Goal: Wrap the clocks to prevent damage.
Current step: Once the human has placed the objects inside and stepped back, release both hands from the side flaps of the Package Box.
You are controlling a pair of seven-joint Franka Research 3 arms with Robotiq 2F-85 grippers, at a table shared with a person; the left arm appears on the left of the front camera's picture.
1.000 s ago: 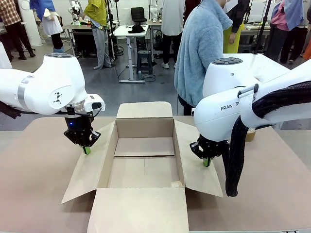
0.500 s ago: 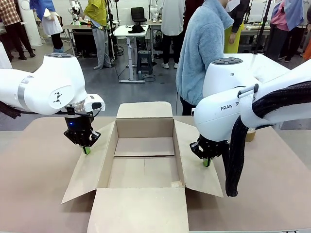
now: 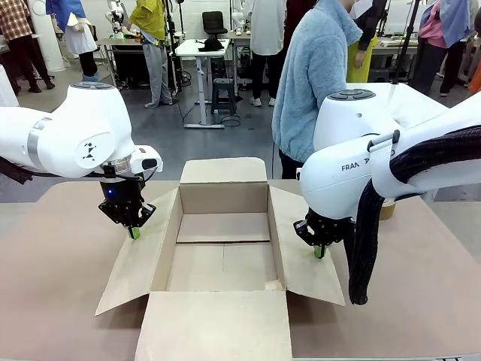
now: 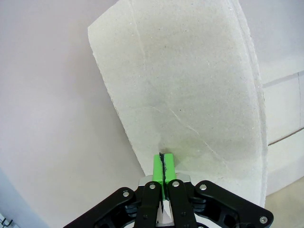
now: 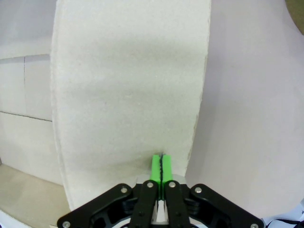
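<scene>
On the left, the white left arm reaches over the brown surface, and the left end effector points straight down with its green pads clenched flat together, grasping nothing. Its tips meet the far outer part of the left flap of an open cardboard box; the left wrist view shows the same shut pads against the pale flap, close to its edge. The box sits mid-surface with all four flaps spread outward, the near flap lying toward the camera and the far flap tilted away. A person in a light blue fleece stands at the far side, right of centre. The right end effector is likewise clenched on nothing, its tips on the right flap; the right wrist view shows them near that flap's outer edge.
</scene>
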